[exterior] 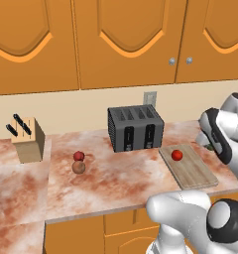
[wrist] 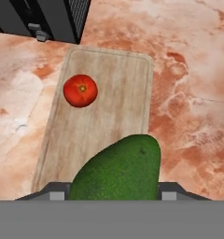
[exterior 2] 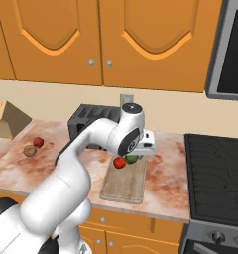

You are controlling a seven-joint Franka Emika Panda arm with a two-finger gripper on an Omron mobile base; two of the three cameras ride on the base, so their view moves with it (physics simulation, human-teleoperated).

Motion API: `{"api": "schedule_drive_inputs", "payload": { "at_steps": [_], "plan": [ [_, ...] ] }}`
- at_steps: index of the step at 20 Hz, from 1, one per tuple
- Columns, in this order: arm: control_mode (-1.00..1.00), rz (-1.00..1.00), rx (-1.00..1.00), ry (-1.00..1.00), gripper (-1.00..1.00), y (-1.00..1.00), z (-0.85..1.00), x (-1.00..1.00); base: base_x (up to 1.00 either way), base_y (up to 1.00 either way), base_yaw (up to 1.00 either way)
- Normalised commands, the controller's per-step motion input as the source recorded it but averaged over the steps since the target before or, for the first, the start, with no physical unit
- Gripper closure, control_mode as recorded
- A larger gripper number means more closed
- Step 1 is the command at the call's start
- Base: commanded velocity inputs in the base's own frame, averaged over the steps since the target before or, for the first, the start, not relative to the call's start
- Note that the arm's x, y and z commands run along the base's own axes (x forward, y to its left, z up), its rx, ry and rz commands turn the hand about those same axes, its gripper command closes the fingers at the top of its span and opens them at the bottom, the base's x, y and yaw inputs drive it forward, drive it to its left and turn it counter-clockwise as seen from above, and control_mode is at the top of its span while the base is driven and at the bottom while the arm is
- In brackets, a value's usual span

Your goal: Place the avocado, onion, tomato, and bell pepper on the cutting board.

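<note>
Marbled worktop (wrist: pixel 188 70) carries the cutting board (wrist: pixel 109 121) with the tomato (wrist: pixel 80 90), while the gripper (wrist: pixel 115 196) clasps the avocado (wrist: pixel 118 170) above it, ready to set down.

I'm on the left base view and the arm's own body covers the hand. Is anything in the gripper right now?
Observer: Yes. In the hand view the gripper is shut on the avocado, which sits between the two fingertips.
Operator: Is it over the cutting board, or off to the side?
Observer: Over it. The hand view looks down past the avocado onto the cutting board, near one of its long edges. I cannot tell whether the avocado touches the wood.
Operator: How does it sit relative to the tomato?
Observer: In the right base view the avocado is just to the right of the tomato, at the board's far end by the toaster, and apart from it in the hand view.
</note>
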Motion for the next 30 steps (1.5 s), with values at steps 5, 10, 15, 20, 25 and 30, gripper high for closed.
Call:
{"api": "schedule_drive_inputs", "payload": {
  "at_steps": [5,10,15,20,25,30],
  "plan": [
    [-1.0,0.0,0.0,0.0,1.0,-0.02,-0.34,0.4,0.0,0.0,0.0],
    [-1.0,0.0,0.0,0.0,1.0,-0.01,-0.3,0.35,0.0,0.0,0.0],
    [-1.0,0.0,0.0,0.01,1.0,-0.01,-0.28,0.34,0.0,0.0,0.0],
    [-1.0,0.0,0.0,0.02,1.0,-0.02,-0.25,0.19,0.0,0.0,0.0],
    [-1.0,0.0,0.01,0.01,1.0,-0.04,-0.25,0.07,0.0,0.0,0.0],
    [-1.0,0.0,0.01,0.03,1.0,0.0,-0.25,0.05,0.0,0.0,0.0]
  ]
}}
